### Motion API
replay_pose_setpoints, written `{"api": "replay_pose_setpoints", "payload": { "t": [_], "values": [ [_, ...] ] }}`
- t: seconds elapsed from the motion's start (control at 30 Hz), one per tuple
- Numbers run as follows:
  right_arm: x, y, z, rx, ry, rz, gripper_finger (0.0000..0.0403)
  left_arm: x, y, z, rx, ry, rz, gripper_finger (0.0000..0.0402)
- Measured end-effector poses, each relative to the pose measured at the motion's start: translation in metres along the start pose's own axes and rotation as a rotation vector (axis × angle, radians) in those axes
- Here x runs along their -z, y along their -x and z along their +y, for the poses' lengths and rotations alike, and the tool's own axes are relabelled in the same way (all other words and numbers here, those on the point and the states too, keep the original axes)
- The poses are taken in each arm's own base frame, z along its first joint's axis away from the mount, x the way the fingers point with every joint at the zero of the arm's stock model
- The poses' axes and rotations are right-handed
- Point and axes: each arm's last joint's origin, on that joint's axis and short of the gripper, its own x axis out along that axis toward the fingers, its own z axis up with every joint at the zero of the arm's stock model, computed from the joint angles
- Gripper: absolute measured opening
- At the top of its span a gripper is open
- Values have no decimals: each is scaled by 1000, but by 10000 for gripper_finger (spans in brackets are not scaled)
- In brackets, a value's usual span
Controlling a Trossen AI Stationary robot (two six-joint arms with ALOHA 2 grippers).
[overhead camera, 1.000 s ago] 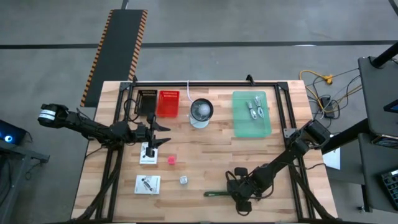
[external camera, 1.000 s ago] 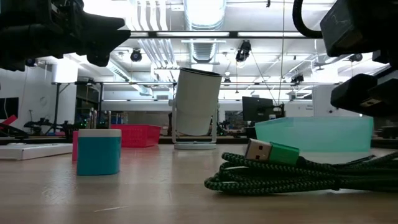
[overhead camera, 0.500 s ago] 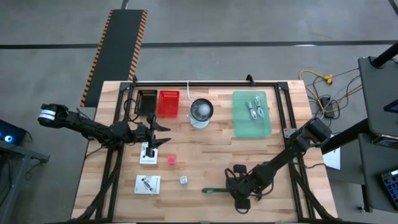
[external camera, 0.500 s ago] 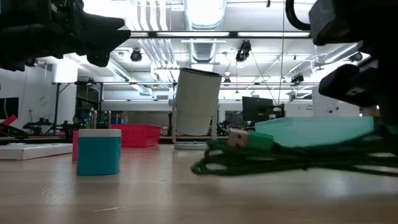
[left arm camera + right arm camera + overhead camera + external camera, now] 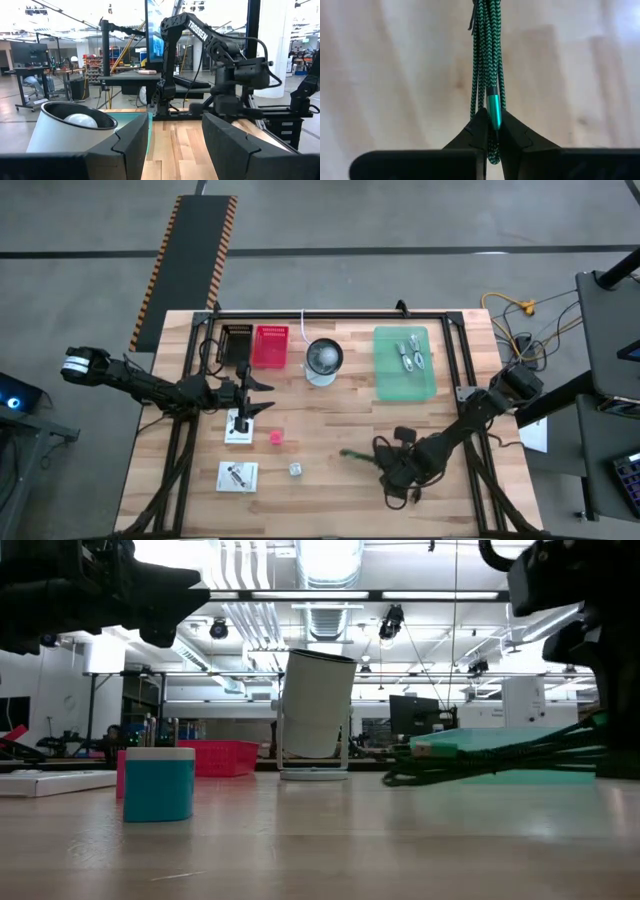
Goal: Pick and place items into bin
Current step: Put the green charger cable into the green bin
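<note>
The green bin holds only a few silvery pieces, so most of the job remains. Well short of the bin, the right gripper is pinching a bundled green braided cable, lifted off the table. Far across from the bin, the left gripper hovers with fingers spread over a white card; the second card, red cube and silver cube await.

You can't see the cable whole: its far end leaves the frame, and its near end hides between the right claw fingers.
</note>
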Motion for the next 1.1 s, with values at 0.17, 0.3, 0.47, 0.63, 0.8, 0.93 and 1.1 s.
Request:
{"api": "replay_pose_setpoints", "payload": {
  "t": [0.17, 0.3, 0.47, 0.63, 0.8, 0.93, 1.1],
  "values": [
    [8, 9, -16, 134, -65, 47, 13, 0, 0, 0, 0, 0, -1, 171],
    [12, 18, -21, 148, -69, 35, 13, 0, 0, 0, 0, 0, -1, 171],
    [13, 31, -28, 159, -116, -10, 13, 0, 0, 0, 0, 0, -1, 171],
    [17, 42, -37, 199, -130, -14, 13, 0, 0, 0, 0, 0, -1, 171],
    [19, 47, -43, 238, -134, -38, 13, 0, 0, 0, 0, 0, -2, 171],
    [19, 52, -49, 308, -53, -92, 13, 0, 0, 0, 0, 0, -2, 171],
    [16, 62, -57, 353, -44, -192, 13, 0, 0, 0, 0, 0, -1, 171]
  ]
}}
